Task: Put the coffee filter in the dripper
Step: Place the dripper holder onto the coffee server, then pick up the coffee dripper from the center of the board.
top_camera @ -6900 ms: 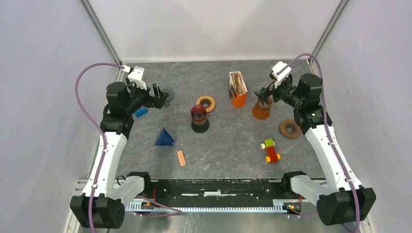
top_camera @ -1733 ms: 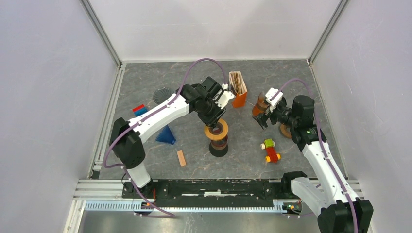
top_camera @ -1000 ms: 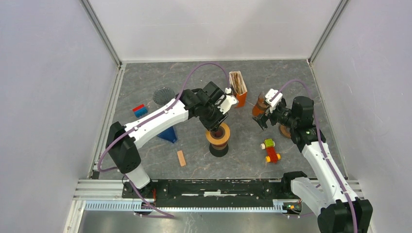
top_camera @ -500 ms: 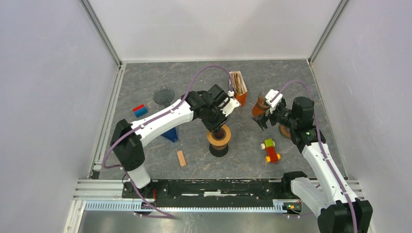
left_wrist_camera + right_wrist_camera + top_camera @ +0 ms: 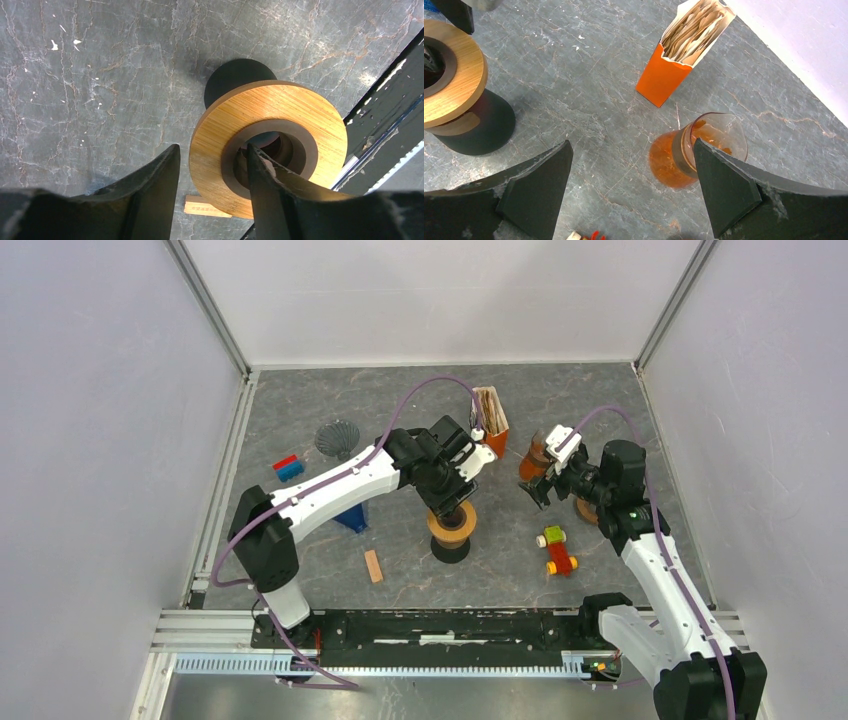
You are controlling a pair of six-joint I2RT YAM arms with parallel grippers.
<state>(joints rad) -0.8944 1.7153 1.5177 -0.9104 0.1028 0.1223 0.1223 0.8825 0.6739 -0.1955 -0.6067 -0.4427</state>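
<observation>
The left jaws have just loosened around the rim of the wooden ring (image 5: 270,107), one finger down its hole, leaving it seated on the black stand (image 5: 235,75), seemingly the dripper (image 5: 451,530) now assembled. The right jaws gape empty above the bench (image 5: 574,90). The wooden sticks (image 5: 691,27) remain in their orange box (image 5: 659,80)

- Table (image 5: 400,410): grey marble pattern, thin brown and white veins
- Ring (image 5: 300,107): light wood grain, dark grey inner collar
- Stand (image 5: 484,130): plain black
- Filter box (image 5: 659,80): orange; wooden sticks (image 5: 694,25): beige
- Glass vessel (image 5: 669,165): orange tint
- Cone (image 5: 350,517): blue
- Toy car (image 5: 560,560): red, green, yellow
</observation>
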